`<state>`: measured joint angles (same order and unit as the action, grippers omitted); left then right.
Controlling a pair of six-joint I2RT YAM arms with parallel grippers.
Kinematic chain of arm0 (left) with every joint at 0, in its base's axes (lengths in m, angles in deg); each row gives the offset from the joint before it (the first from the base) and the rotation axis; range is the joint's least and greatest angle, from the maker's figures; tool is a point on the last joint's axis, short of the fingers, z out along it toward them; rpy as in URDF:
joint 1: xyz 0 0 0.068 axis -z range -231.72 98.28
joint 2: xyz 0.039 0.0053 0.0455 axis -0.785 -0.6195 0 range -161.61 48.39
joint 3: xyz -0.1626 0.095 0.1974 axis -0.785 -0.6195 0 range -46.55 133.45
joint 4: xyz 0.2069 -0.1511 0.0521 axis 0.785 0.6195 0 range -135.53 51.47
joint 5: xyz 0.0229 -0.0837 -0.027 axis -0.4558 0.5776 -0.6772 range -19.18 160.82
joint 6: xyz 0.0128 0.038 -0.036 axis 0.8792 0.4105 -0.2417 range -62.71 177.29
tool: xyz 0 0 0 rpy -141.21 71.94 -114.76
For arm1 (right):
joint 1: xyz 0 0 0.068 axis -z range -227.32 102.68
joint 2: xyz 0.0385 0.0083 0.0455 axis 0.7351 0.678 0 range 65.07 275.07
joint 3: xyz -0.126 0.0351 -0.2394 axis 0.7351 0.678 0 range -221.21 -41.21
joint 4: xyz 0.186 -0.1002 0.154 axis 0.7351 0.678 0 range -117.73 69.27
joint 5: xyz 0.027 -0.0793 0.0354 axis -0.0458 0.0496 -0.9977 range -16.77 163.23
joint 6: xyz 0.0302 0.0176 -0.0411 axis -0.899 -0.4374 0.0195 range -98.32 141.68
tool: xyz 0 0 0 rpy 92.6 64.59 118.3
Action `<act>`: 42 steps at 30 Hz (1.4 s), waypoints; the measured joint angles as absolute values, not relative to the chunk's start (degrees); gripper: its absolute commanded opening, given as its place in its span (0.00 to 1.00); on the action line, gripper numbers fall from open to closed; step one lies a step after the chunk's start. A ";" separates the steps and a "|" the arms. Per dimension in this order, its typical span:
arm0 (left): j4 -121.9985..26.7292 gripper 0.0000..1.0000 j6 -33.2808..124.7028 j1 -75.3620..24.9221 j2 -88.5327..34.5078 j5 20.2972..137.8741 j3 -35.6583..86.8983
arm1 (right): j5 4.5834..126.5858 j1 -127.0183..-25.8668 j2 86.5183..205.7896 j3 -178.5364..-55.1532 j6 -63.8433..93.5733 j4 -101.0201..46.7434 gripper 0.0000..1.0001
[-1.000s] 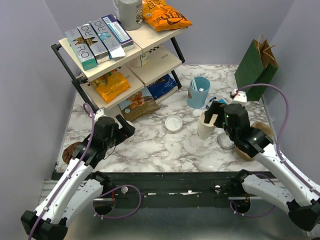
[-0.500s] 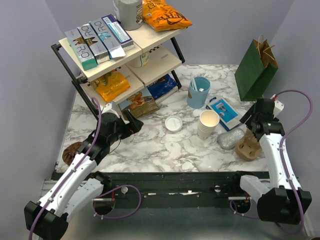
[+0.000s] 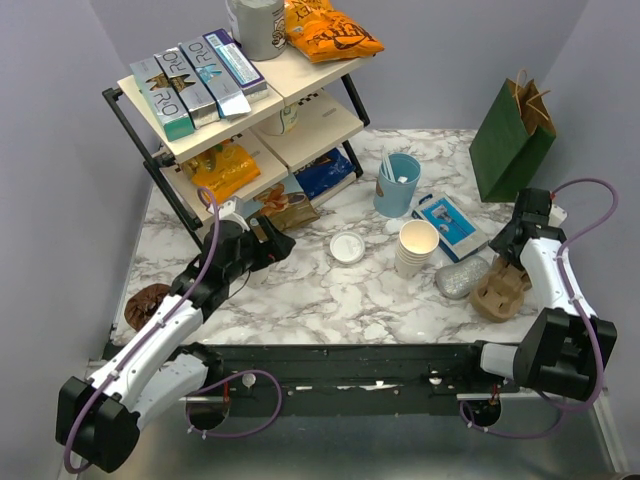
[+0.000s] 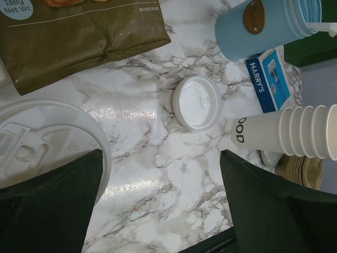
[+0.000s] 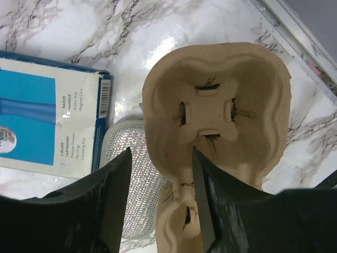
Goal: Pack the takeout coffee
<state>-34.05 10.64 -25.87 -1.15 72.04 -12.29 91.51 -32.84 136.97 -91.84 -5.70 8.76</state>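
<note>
Coffee not yet packed on the white marble table (image 3: 330, 300).
Your left gripper (image 4: 160, 174) holds its jaws wide. Your right gripper (image 5: 161, 168) has jaws half apart over the brown pulp cup carrier (image 5: 216, 105); you cannot tell if they grip it. The takeout coffee (image 3: 348, 247), a small cream paper cup with round white lid, stands at your left gripper, near the shelf.

"HARRY'S" is printed on the blue box (image 4: 267, 79), and in the right wrist view its side reads "RAZOR HANDLE". The brown snack bag (image 4: 79, 37) shows "138g Net Wt". The stacked paper cups (image 4: 284, 132) bear the letters "OD".
</note>
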 measured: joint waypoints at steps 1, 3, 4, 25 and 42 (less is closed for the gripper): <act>-34.33 0.99 10.77 -25.81 -1.34 72.12 -12.29 | 91.53 -32.64 137.06 -91.84 -5.70 8.67 0.51; -34.79 0.99 11.01 -25.81 -1.56 72.23 -12.29 | 91.57 -32.20 137.19 -91.84 -5.70 8.23 0.49; -34.90 0.99 11.05 -25.81 -1.60 72.28 -12.29 | 91.60 -32.09 137.28 -91.84 -5.67 8.04 0.46; -35.03 0.99 11.42 -25.81 0.54 72.34 -12.31 | 91.53 -31.83 139.07 -91.84 -5.28 7.03 0.26; -35.01 0.99 11.42 -25.81 0.65 72.32 -12.31 | 90.48 -31.81 134.92 -91.84 -3.71 6.44 0.01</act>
